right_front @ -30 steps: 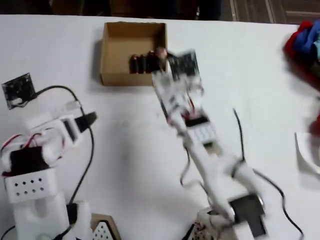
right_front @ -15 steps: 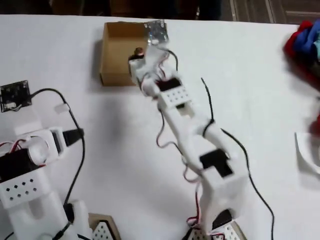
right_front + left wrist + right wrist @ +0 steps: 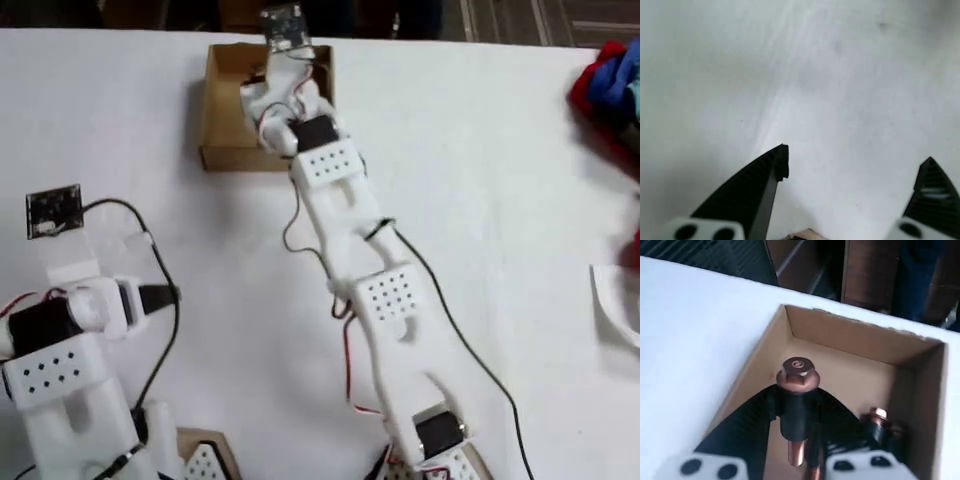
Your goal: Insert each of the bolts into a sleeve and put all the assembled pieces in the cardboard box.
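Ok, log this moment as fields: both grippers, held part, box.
right gripper: shut on the sleeve, over the box
bolt: copper, seated in the black sleeve, head up, tip showing below
box: cardboard, open top
pieces: assembled, lying in the box near one wall
left gripper: open, holding nothing, over the table

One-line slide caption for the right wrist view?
Right end effector holds a sleeved bolt over the box, other pieces inside.

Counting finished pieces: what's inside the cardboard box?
In the cardboard box, the right pincer holds one sleeved bolt; more assembled pieces lie by one wall, partly hidden by the pincer.
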